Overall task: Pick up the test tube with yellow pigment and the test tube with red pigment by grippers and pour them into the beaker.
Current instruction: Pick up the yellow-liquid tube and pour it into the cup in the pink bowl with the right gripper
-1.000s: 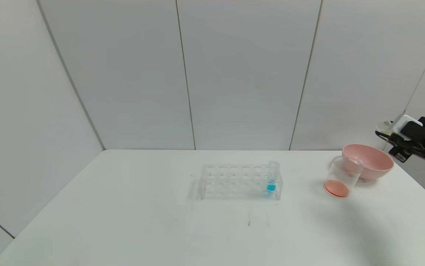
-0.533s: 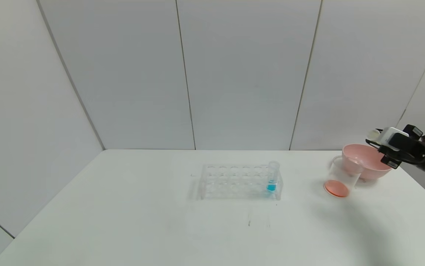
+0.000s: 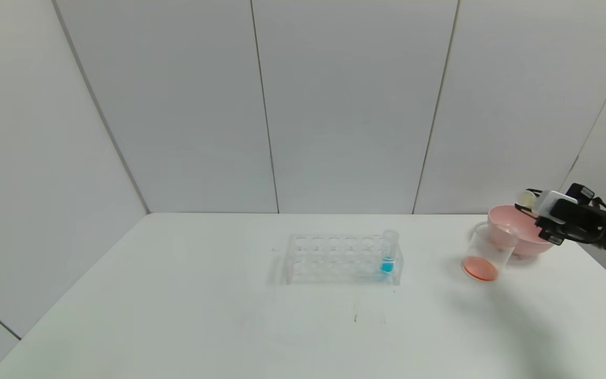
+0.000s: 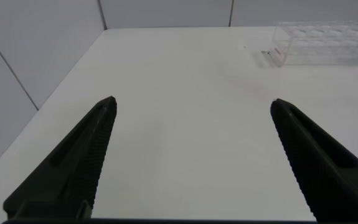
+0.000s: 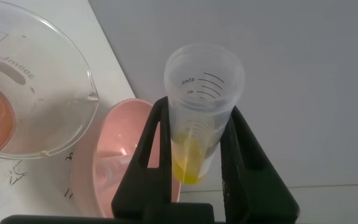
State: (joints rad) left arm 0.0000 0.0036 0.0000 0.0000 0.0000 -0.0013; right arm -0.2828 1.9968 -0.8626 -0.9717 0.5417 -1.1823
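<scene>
Yellow-tipped test tube (image 5: pixel 198 118) lies clamped in the right gripper (image 3: pixel 537 210), long axis roughly level above the pink bowl (image 3: pixel 524 223); the beaker (image 3: pixel 487 252) stands toward the robot's left. Left gripper (image 4: pixel 191 155) gapes wide, idle.

Beaker (image 5: pixel 35 87): mirrored "300ml" mark on wall. Test tube with yellow pigment (image 5: pixel 200 112): graduation lines with small figures, illegible.

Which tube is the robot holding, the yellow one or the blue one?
The test tube with yellow pigment. It is pinched in the right gripper above the pink bowl. The blue tube stands alone in the rack.
</scene>
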